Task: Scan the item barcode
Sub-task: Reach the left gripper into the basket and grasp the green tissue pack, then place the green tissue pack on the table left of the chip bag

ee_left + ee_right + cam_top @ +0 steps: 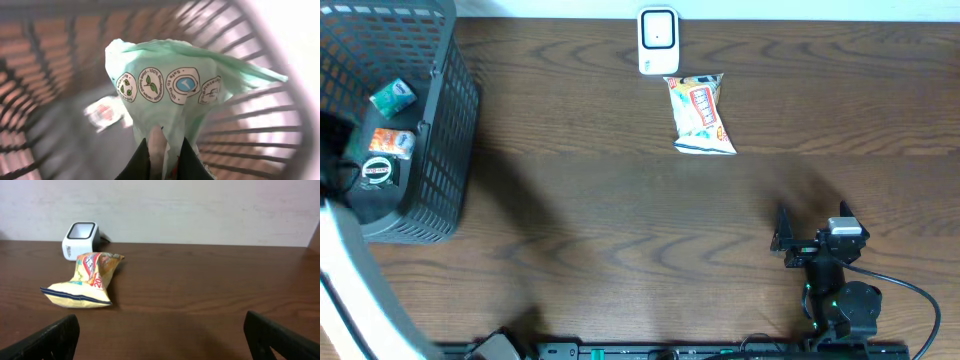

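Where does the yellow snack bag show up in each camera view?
Overhead: snack bag at top centre, just below the white scanner.
Left wrist: not in it; only the basket and a green packet show.
Right wrist: snack bag left of centre, in front of the scanner.
Shared landmark: the white scanner, next to the bag in the overhead and right wrist views.

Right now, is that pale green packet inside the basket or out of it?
Out of it, held above the basket. The left wrist view shows basket walls behind the pale green packet, pinched by the left tool.
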